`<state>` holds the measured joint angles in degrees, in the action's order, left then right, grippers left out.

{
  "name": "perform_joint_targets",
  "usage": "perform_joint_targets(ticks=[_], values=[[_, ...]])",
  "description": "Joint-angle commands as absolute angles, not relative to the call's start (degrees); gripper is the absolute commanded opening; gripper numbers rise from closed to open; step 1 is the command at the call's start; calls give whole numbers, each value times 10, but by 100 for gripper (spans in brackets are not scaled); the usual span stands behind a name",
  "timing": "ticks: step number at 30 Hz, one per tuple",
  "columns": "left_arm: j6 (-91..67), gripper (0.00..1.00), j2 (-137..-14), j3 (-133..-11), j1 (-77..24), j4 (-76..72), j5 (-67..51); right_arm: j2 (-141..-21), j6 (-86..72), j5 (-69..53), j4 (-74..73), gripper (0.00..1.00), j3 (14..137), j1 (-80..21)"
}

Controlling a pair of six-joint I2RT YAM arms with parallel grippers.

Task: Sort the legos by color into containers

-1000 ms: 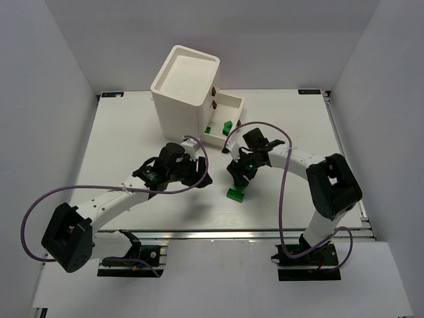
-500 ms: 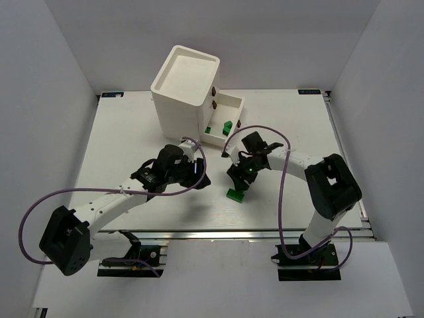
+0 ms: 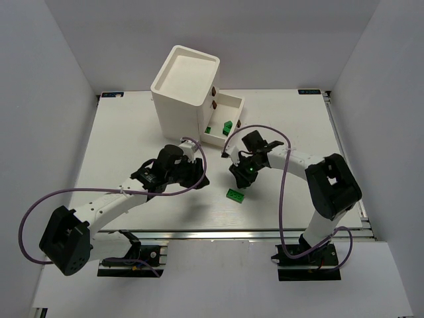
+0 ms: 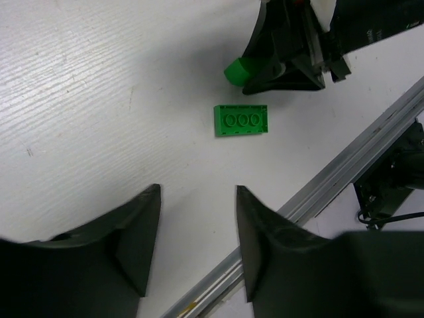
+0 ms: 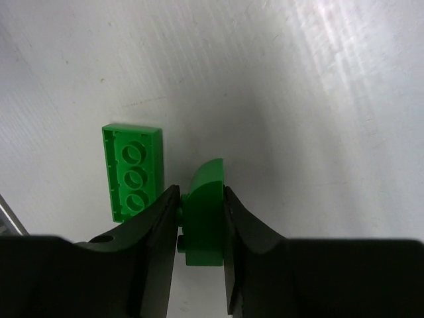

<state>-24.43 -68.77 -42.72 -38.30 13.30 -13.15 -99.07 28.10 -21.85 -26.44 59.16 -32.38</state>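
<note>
The right hand pinches a small green lego tight, I think so it can carry it to a drawer. A flat green lego lies beside it on the desk, toward the near edge. The left hand is open and empty. By the far edge, the bottom drawer sticks out of the cabinet and holds more green legos.

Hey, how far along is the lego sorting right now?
Nearly done, it seems. A few green legos already lie in the open drawer. The right tool is shut on a green brick. One flat green brick is left on the table, with the left tool open nearby. No other loose legos show.
</note>
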Motion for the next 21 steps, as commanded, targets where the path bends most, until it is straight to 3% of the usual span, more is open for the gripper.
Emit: perform_joint_targets(ticks=[1, 4, 11, 14, 15, 17, 21], values=[[-236, 53, -685, -429, -381, 125, -154, -977, 309, -240, -251, 8, 664, -307], [-229, 42, -703, -440, -381, 127, -166, -980, 316, -238, -201, 3, 742, -293], [-221, 47, -715, -451, -381, 134, -165, -1105, 280, -193, -133, 0, 928, -270], [-226, 51, -708, -447, -381, 134, -158, -1181, 256, -188, -136, 29, 1018, -265], [-227, 52, -708, -447, -381, 134, -156, -1215, 256, -196, -154, 49, 1069, -263], [-228, 53, -702, -448, -381, 140, -151, -1231, 252, -207, -151, 76, 1088, -261], [-231, 54, -689, -440, -381, 145, -141, -1207, 249, -250, -144, 80, 1078, -247]])
